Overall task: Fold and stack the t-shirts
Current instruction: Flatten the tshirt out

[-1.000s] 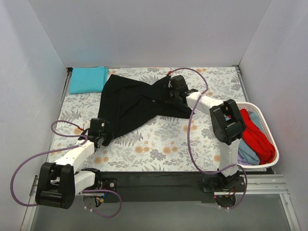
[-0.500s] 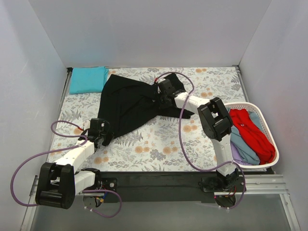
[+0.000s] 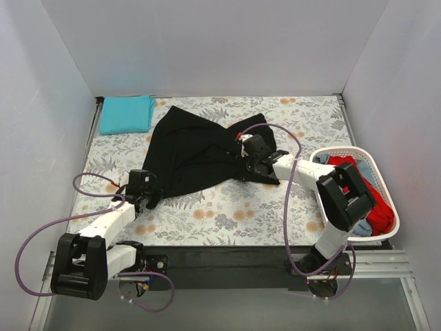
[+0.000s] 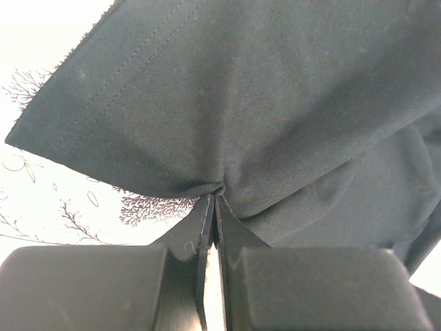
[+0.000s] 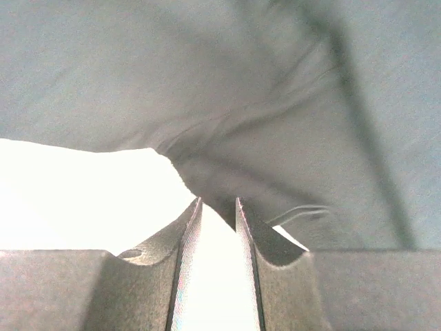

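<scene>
While L gripper pinches black t-shirt hem at near-left corner, R gripper sits w/ jaws slightly apart at shirt's near edge; shirt lies rumpled mid-table on floral cover.

From above, the right gripper is black on the black shirt, so its fingertips are lost; its wrist view leaves unclear whether cloth sits between the fingers, and bleaches the table covering white. The right arm hides much of the red shirt in the basket. The left wrist view cuts the black shirt at top and right.
</scene>
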Tool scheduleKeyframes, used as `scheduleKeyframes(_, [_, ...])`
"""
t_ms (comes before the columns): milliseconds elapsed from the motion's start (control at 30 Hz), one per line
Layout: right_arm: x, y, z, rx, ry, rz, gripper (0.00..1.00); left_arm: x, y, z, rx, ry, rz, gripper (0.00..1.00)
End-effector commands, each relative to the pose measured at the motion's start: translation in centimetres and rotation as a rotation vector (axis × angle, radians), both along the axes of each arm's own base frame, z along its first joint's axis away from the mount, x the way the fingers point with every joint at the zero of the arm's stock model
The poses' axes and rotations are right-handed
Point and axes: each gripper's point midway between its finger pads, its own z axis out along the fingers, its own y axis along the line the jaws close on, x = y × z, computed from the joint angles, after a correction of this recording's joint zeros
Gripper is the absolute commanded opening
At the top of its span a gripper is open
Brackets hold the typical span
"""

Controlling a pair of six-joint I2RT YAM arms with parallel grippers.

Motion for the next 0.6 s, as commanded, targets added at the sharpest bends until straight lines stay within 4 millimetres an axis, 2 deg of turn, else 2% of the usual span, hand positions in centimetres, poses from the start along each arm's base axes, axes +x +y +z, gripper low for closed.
scheduleKeyframes(0, [-2.8,1.7,1.7,0.137,0.029,0.018,0.32,-0.2,0.5,-0.2,0.022,0.009,0.002,0.00])
scheduleKeyframes(33, [-3.3,1.9,2.6,0.165,0.022,0.027,0.32,-0.2,0.4,-0.2,0.018,0.008,0.001,0.00])
scheduleKeyframes(100, [-4.4,1.9,2.2,0.170,0.035,0.041,0.33,-0.1,0.3,-0.2,0.016,0.008,-0.001,0.00])
scheduleKeyframes(200, [-5.5,2.4,2.8,0.205,0.054,0.080,0.32,0.0,0.2,-0.3,0.012,0.009,-0.005,0.00])
scheduleKeyframes(300, [-5.2,2.3,3.7,0.206,0.019,0.071,0.33,0.0,0.2,-0.4,0.014,0.012,-0.010,0.00])
scheduleKeyframes(400, [-3.6,0.8,4.8,0.155,-0.046,-0.011,0.38,0.1,0.1,-0.1,0.011,0.005,-0.015,0.00])
scheduleKeyframes(533, [-1.5,-4.2,5.6,0.052,-0.134,-0.213,0.42,0.1,0.3,0.4,0.019,-0.002,-0.010,0.00])
scheduleKeyframes(567, [-1.8,-5.5,5.0,0.025,-0.126,-0.243,0.42,0.1,0.3,0.6,0.022,-0.005,-0.009,0.00])
